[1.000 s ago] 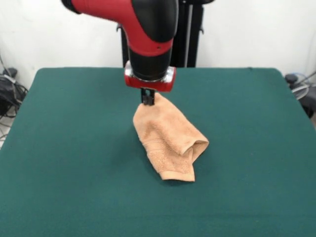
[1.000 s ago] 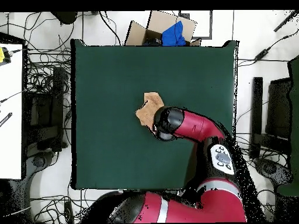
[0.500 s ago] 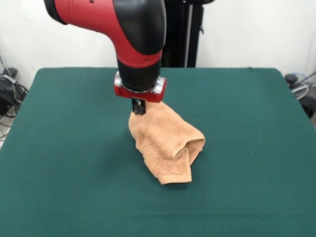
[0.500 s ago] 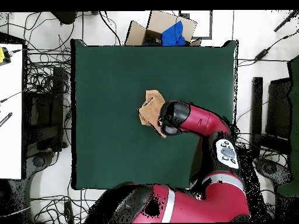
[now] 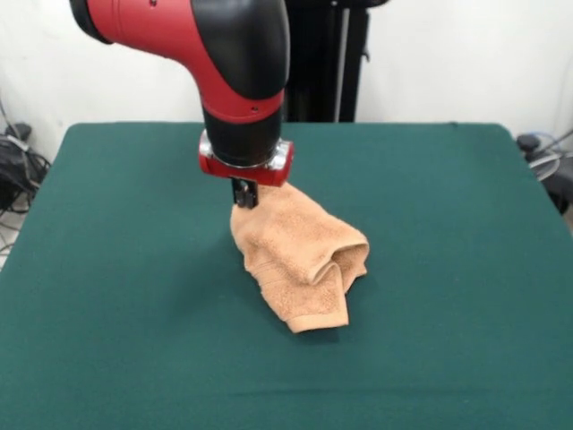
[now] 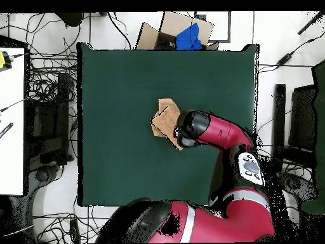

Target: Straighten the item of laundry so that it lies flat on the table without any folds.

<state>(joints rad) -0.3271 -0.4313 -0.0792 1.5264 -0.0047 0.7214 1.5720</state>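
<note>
The item of laundry [image 5: 300,253] is a peach-orange towel, bunched and folded over itself near the middle of the green table [image 5: 107,296]. Its far upper corner is lifted, and my gripper [image 5: 244,194] is shut on that corner. The rest of the towel trails down toward the near right and rests on the table, with a rolled fold open at its right side. In the overhead view the towel [image 6: 165,119] shows left of the arm's wrist, which hides the gripper and the held corner.
A cardboard box [image 6: 166,32] with blue cloth in it sits beyond the table's top edge in the overhead view. Cables lie on the floor around the table. A white bench [image 6: 11,121] stands at the left.
The arm has moved left in the front view, dragging the towel's held corner with it. The towel has shifted slightly left and its fold has bunched tighter.
</note>
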